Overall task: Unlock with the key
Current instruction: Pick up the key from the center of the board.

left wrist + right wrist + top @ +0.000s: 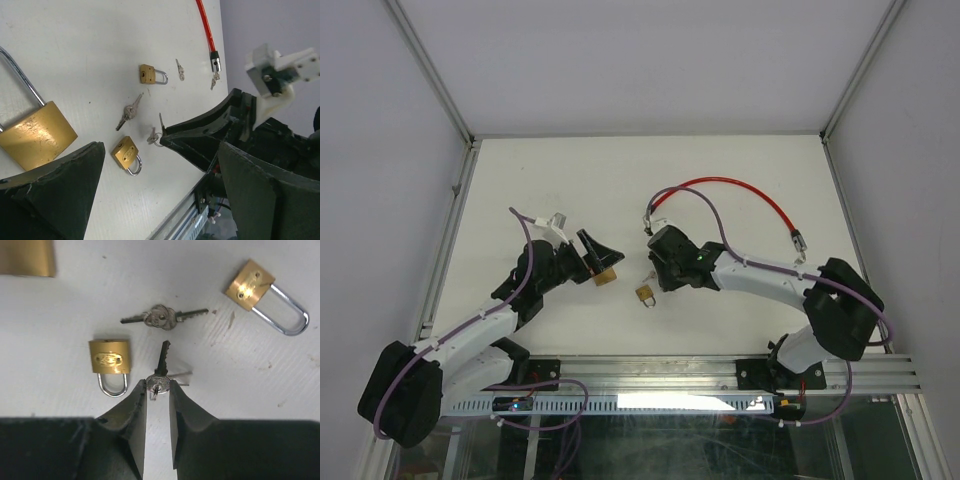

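So the right tool [158,390] is down at the bench [570,180] with its two fingers pinched onto the round head of the key [161,365]. There's one tip on each side and no gap I can see, so I'd call that clamped on it. The key looks like it's held up off the bench, roughly mid-bench and a bit toward the near edge, blade pointing up. Something silvery pokes out from under its head, too small to make out. Just on the near side of it sits the near padlock [110,357], a small brass one with its shackle toward the near edge, not touching the key. The far padlock [249,286], same sort of size, lies on the far side of the key, clearly apart from it. Left of the blade tip there's a pair of keys [162,317] on one ring, close but not touching. The left tool [600,250] is spread wide with nothing in it, hanging just beside the big padlock [37,132], which lies flat on the left half of the bench. I can't tell if those two touch. A red cable [730,185] loops across the far right part, well apart from the locks.
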Available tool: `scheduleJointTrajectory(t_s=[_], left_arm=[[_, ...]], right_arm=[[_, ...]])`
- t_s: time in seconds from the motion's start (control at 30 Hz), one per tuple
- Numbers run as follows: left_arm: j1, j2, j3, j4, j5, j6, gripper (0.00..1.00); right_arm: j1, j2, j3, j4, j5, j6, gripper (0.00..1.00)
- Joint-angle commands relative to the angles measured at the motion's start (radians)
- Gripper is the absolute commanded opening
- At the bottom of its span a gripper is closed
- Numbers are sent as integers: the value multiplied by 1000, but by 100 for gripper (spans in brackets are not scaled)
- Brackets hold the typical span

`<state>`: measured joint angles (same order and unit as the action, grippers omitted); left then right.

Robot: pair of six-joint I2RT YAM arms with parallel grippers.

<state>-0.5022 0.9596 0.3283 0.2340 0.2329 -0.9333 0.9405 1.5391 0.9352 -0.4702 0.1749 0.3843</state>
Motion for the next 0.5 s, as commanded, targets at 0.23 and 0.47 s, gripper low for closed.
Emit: scheduleJointTrajectory(t_s=[0.23,0.47], left_arm=[[6,15,27,93,78,-26,99],[5,30,16,116,97,-64,99]], right_arm=[[27,-142,-36,187,27,-100,0],[31,-141,-83,395,-33,-109,0]])
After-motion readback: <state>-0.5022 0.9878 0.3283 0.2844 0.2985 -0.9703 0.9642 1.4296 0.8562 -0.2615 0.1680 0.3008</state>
